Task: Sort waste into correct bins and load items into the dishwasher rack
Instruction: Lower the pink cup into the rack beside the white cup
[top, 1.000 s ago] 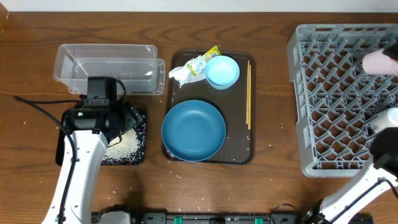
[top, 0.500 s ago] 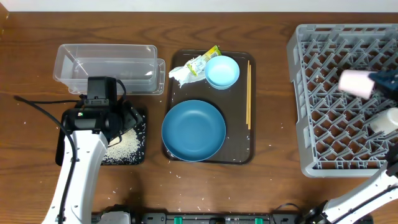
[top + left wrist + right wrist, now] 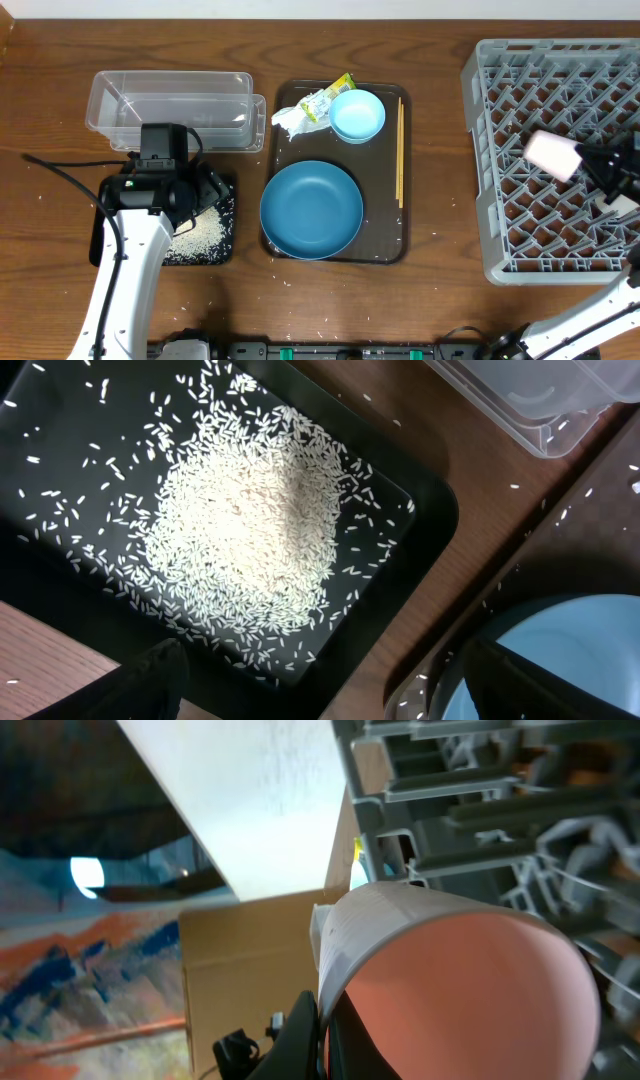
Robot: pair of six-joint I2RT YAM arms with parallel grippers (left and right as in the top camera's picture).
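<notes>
Right hand (image 3: 586, 158) grips the pink cup (image 3: 550, 155) over the rack (image 3: 520, 90) at 3 o'clock; left hand (image 3: 202, 190) spread wide above the rice (image 3: 250, 530) at 9.

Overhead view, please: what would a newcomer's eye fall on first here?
The pink cup, pinched by its rim in the right gripper, hangs above the grey dishwasher rack on the right. On the left, a heap of white rice lies in the black tray, and a blue dish sits on the brown tray in the middle.

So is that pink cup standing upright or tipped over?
Tipped sideways. Overhead, the pink cup lies on its side above the grey rack, gripped at one end by the right end effector.
</notes>
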